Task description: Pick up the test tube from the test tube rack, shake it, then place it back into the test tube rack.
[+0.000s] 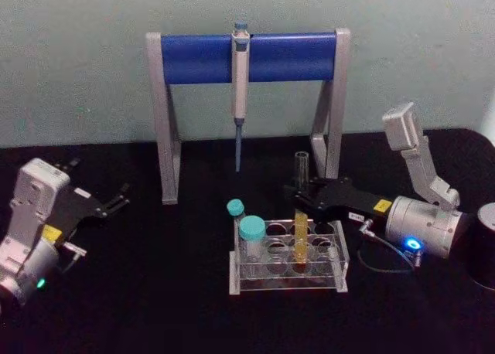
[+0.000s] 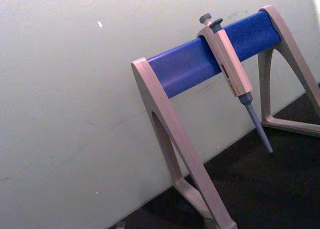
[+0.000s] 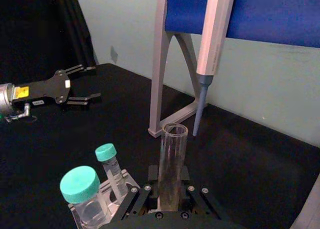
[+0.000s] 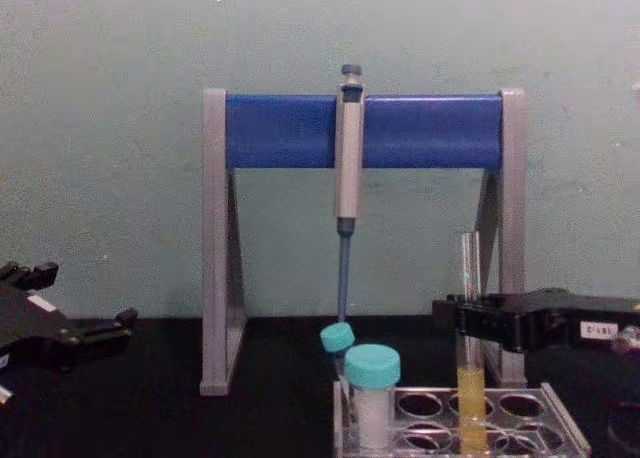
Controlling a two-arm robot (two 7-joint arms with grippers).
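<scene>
Right hand [image 1: 301, 199] grips the test tube [image 1: 300, 236], which stands upright in the test tube rack [image 1: 288, 283]; best lift straight up, clearing the hole. Left hand [image 1: 119, 199] rests spread, well apart

head: high, downward | chest: low, level | wrists: close | shared: stand [image 1: 193, 58]

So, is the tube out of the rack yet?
No, the tube stands with its lower end in a rack hole, the right gripper closed around it.
</scene>
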